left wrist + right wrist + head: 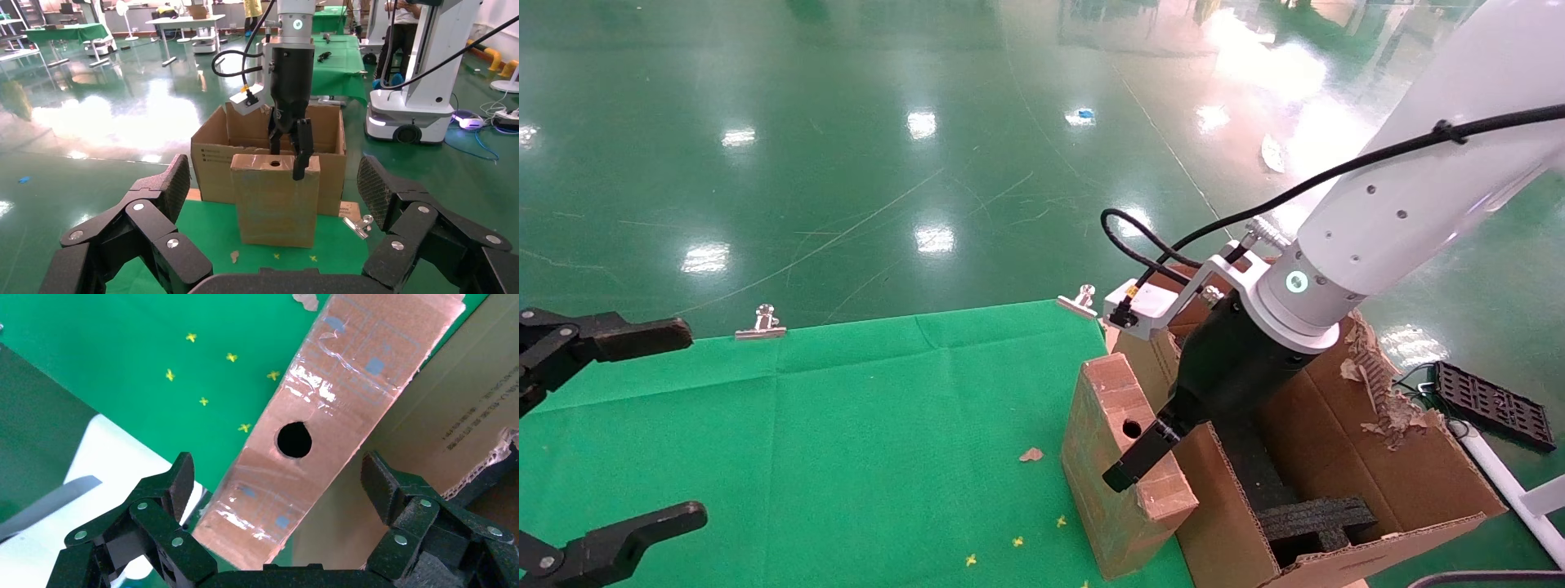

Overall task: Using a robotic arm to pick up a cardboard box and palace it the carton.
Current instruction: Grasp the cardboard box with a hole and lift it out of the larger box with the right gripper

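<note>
The cardboard box (1095, 469) stands upright on the green cloth, right against the carton (1344, 457). Its reddish-brown top with a round hole shows in the right wrist view (343, 386). The robotic arm's right gripper (1128, 469) is open and straddles the box's top end, with a gap on each side in the right wrist view (278, 471). The left wrist view shows one finger (302, 160) down over the box's near face (275, 202). The carton (211, 165) holds black foam inserts (1316, 518). My left gripper (658, 429) is open and empty at the table's left.
Binder clips (760, 325) (1079, 300) hold the green cloth (846, 441) at the far edge. A cardboard scrap (1031, 454) lies near the box. A black grid tray (1491, 404) lies on the floor at the right. Another robot base (422, 92) stands beyond the carton.
</note>
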